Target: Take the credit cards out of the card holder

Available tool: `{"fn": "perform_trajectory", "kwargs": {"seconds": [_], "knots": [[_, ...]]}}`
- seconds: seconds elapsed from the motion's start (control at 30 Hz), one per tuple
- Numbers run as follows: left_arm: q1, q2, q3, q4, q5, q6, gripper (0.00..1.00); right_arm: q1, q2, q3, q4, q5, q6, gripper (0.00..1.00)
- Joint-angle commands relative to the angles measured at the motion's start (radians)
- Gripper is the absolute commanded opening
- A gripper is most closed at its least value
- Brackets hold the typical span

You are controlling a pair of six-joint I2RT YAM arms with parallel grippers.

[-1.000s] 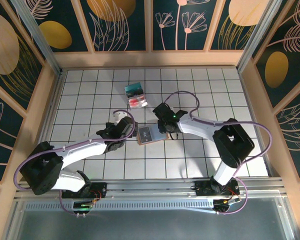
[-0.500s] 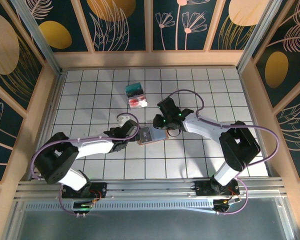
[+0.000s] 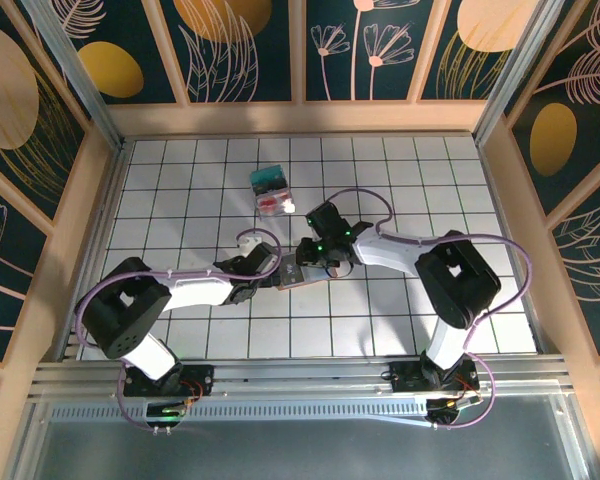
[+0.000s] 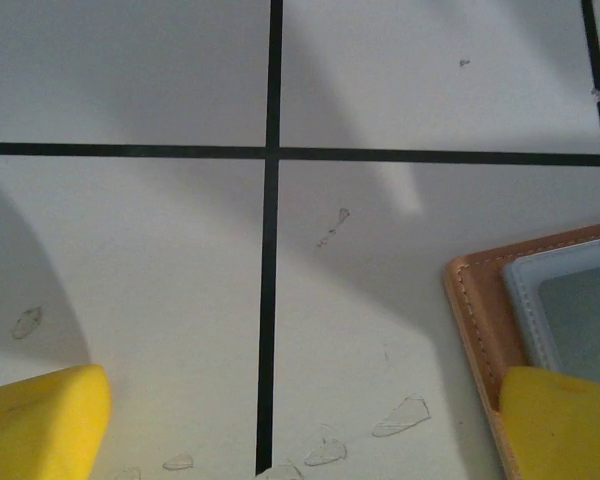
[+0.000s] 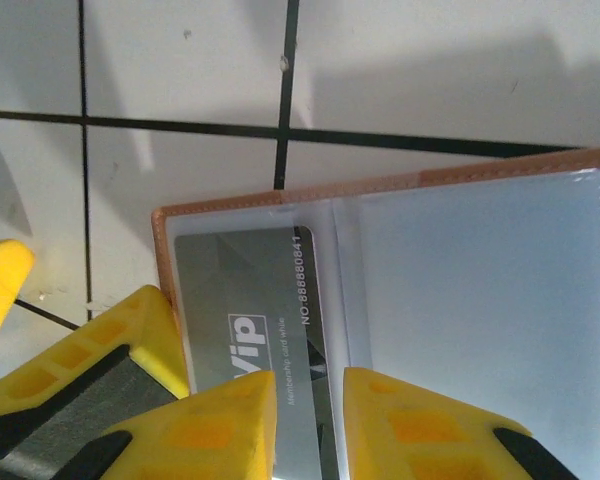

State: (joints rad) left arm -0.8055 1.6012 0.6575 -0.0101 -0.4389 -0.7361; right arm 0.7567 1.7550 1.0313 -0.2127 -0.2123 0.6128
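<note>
Right pincer [image 5: 310,420]: jaws narrow, tips above the silver VIP card [image 5: 242,285], not touching it. Left pincer [image 4: 300,425]: jaws wide, one finger [image 4: 560,420] over the tan border of the card holder [image 4: 485,320]. Card holder: open flat on the tiled table [image 4: 130,260] between both pincers, with the card in a clear sleeve. Clear box [image 3: 271,190]: well apart.

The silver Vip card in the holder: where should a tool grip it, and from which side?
Likely its end by the right tool, pulled that way: the silver card lies flat, its other end against the card holder's tan border.
</note>
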Motion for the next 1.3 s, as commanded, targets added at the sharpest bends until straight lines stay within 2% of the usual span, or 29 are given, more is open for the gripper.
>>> {"fn": "perform_trajectory", "kwargs": {"seconds": [0.0,0.5,0.87,1.27], "knots": [[-0.004,0.019,0.001,-0.006,0.007,-0.023,0.99,0.014,0.027,0.016,0.012,-0.022,0.011,0.25],[-0.004,0.047,-0.003,-0.037,-0.013,-0.034,0.99,0.024,0.081,0.030,0.011,-0.010,0.008,0.25],[-0.004,0.048,-0.006,-0.042,-0.011,-0.032,0.99,0.023,0.057,0.009,0.079,-0.077,0.031,0.20],[-0.004,0.046,0.001,-0.051,-0.009,-0.025,0.99,-0.008,0.002,-0.049,0.179,-0.173,0.063,0.19]]}}
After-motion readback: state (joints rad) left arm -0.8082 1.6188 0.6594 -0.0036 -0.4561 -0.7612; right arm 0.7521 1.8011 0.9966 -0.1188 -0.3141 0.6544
